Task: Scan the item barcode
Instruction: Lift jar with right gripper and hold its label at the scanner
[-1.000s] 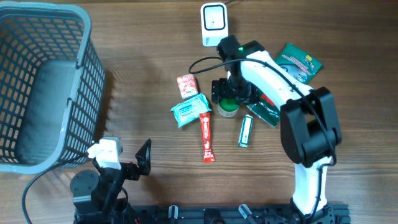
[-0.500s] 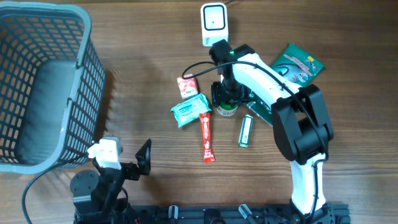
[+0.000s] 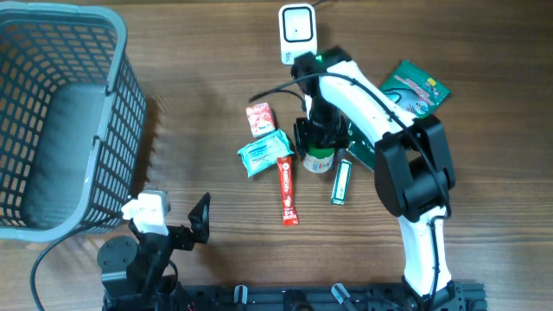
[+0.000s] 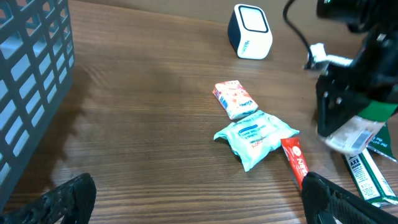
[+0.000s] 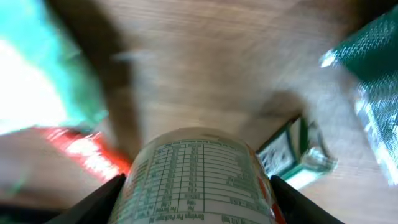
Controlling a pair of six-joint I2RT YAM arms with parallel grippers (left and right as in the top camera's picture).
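Right pincer (image 3: pixel 319 138) pinching the small bottle (image 3: pixel 318 159), centre of the overhead frame.
Bottle is tilted between my fingers, printed label toward the wrist camera, just right of the red sachet (image 3: pixel 287 190) and below the white scanner (image 3: pixel 296 24). My left pincer (image 4: pixel 205 199) is spread wide, lower left.

Table (image 3: pixel 190 78): brown wood, dark grain running left to right in overhead view, filling frame edge to edge. Light soft, from above; shadows short and blurred. Grey plastic basket (image 3: pixel 52 39) at far left corner of table, lattice walls, solid floor. Basket throws barred shadow (image 3: pixel 155 147) onto wood at its right side; in left wrist view same shadow is broad dim patch beside basket wall. Black rail (image 3: pixel 259 298) along near edge. Right wrist view: wood blurred, streaked
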